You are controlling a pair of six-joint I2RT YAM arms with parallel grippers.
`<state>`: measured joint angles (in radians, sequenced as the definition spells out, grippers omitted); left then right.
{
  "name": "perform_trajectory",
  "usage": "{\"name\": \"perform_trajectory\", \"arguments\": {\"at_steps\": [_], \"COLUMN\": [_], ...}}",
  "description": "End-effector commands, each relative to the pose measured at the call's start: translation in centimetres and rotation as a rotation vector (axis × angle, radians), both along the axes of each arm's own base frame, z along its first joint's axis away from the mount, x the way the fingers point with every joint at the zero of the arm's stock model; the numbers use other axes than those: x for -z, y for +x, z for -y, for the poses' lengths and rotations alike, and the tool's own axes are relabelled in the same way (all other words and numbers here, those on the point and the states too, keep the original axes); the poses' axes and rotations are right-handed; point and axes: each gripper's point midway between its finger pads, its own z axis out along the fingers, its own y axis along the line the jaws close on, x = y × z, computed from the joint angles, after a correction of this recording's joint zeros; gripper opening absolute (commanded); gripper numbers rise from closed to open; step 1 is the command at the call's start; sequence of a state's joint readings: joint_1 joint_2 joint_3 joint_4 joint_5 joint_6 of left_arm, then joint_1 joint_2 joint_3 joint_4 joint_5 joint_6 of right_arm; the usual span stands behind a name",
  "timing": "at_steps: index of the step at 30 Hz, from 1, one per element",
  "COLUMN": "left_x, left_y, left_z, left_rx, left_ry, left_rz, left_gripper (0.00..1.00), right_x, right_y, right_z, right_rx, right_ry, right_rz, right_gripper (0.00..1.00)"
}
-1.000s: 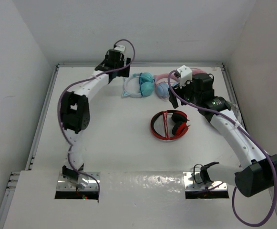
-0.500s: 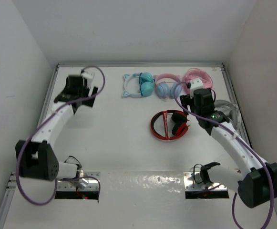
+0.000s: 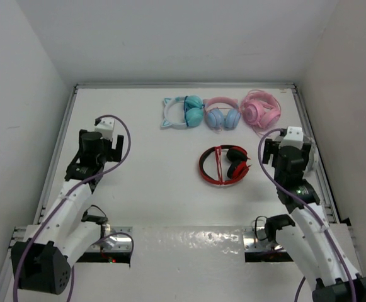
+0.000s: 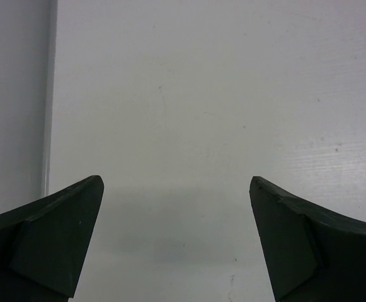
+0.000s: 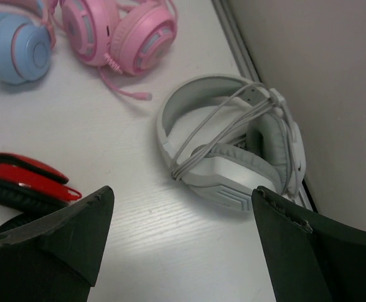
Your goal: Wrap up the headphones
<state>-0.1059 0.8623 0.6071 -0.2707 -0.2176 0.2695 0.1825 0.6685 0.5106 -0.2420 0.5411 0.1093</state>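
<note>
Headphones lie near the table's twelve o'clock edge, teal cups together, well apart from both arms. A pink-banded blue pair sits just beside them toward three o'clock (an all-pink pair ends the row). At nine o'clock the left gripper hangs over the tabletop, fingers spread wide. At three o'clock the right gripper gapes just as wide, facing a white cable-wrapped pair by the wall.

A pink-banded pair with blue cups lies on the white table toward 12 o'clock. An all-pink pair lies just beside it at its 3 o'clock. A red-and-black pair lies near the centre. At the pink pair's 5 o'clock, against the wall, lies a white pair with grey cable looped over it.
</note>
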Motion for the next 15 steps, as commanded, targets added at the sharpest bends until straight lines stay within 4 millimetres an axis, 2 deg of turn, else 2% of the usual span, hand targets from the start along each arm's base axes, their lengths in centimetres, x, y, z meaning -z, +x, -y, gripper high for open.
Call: {"name": "perform_trajectory", "arguments": {"at_steps": [1, 3, 8, 15], "left_x": [-1.2, -1.2, -0.7, -0.7], "left_y": [1.3, 1.4, 0.9, 0.5], "left_z": [-1.5, -1.9, -1.0, -1.4], "left_rx": [-0.184, -0.231, -0.191, -0.219], "left_ry": [-0.073, -0.087, -0.129, -0.138], "left_rz": [0.079, 0.089, 0.108, 0.123], "left_gripper": [1.0, 1.0, 1.0, 1.0], "right_x": [-1.8, -1.9, -2.6, -3.2], "right_y": [-0.7, -0.8, -0.5, -0.7], "right_z": [1.6, 1.7, 1.0, 1.1], "right_rx": [0.116, 0.114, 0.068, 0.072], "right_ry": [0.026, 0.02, 0.029, 0.033], "right_rz": [0.133, 0.146, 0.15, 0.161], "right_gripper": [0.89, 0.89, 0.89, 0.89]}}
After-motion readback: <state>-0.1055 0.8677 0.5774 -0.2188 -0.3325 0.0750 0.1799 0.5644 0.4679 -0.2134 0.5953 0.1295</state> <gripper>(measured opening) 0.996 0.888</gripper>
